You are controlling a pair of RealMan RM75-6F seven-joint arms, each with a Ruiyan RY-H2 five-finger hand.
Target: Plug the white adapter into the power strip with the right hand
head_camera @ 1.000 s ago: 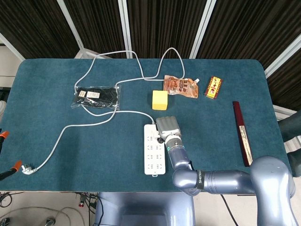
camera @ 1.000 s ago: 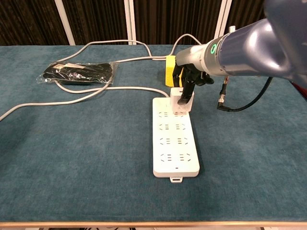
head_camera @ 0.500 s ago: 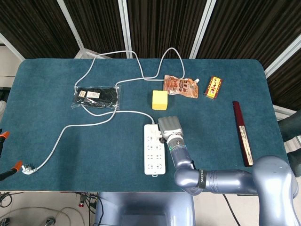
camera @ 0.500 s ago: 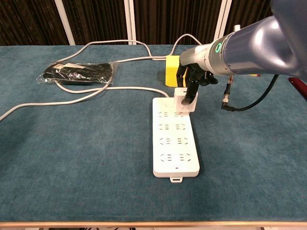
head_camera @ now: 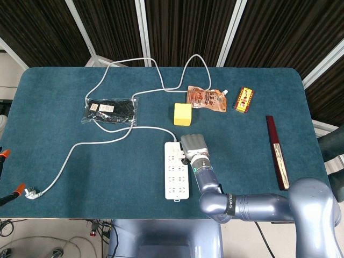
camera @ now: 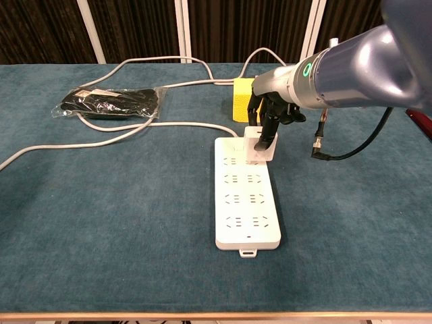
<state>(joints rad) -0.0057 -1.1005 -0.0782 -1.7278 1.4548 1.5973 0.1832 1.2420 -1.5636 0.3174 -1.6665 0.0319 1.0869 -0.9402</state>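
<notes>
The white power strip (camera: 246, 196) (head_camera: 177, 171) lies lengthwise in the middle of the table, its grey cord running off to the left. The white adapter (camera: 259, 146) sits on the strip's far-end sockets, nearly upright. My right hand (camera: 272, 108) comes down on it from above, dark fingers (camera: 264, 136) curled around its top. In the head view the right hand (head_camera: 193, 145) covers the adapter and the strip's far right corner. How deep the prongs sit is hidden. My left hand shows only at the head view's left edge.
A yellow block (camera: 240, 100) stands just behind the hand. A black bagged item (head_camera: 110, 110) lies left, an orange pouch (head_camera: 206, 98) and small yellow-red box (head_camera: 243, 100) at the back, a dark red bar (head_camera: 276, 151) right. The cord's plug (head_camera: 32, 192) rests front left.
The right hand has shifted slightly right, and the adapter looks much the same on the strip's far sockets.
</notes>
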